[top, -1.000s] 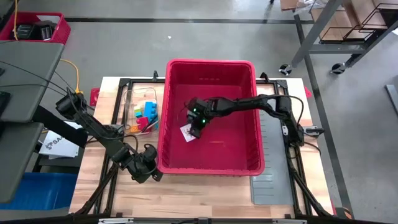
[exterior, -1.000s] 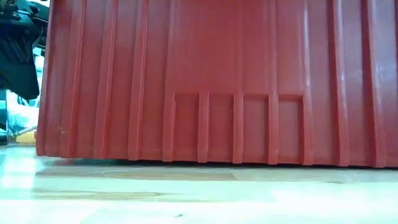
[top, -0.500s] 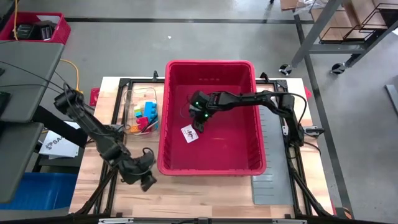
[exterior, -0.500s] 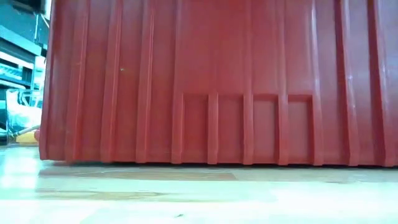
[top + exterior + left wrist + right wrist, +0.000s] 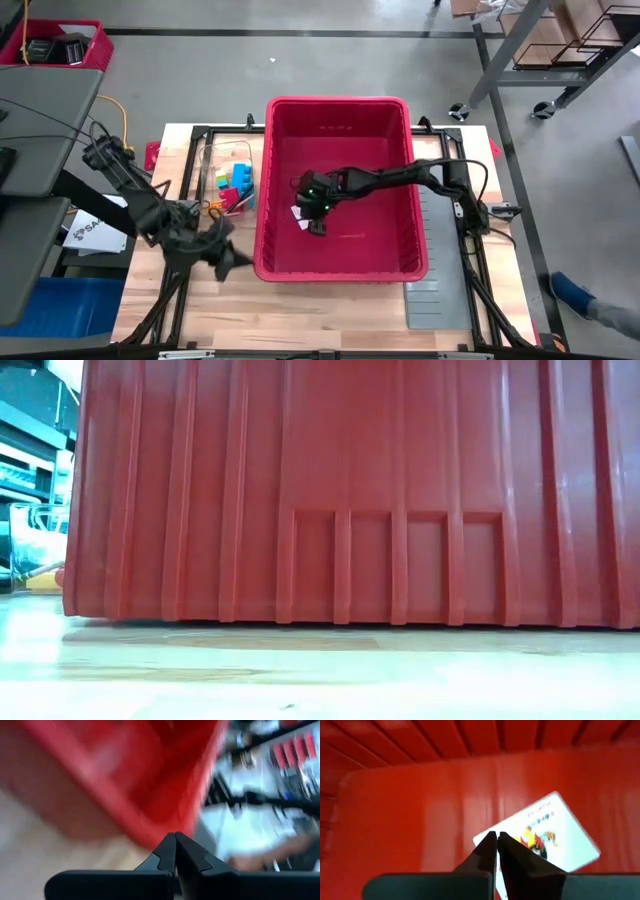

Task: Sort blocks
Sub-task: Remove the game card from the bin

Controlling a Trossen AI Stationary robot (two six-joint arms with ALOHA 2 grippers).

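On table centre: large red bin (image 5: 340, 110), wall blocking most of low view. Right of bin: grey slotted divider sheet (image 5: 440, 290). Left of bin: clear container (image 5: 222, 160) with blocks (image 5: 235, 186). Inside bin: right gripper (image 5: 316, 222), fingers clenched, empty, over white printed card (image 5: 555, 832). Outside bin's near-left corner: left gripper (image 5: 228, 262), fingers clenched, empty.

Red bin (image 5: 340, 268) walls around right claw (image 5: 316, 226)

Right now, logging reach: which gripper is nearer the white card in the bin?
Right. The right gripper is shut just above the white card; the left gripper is outside the red bin.
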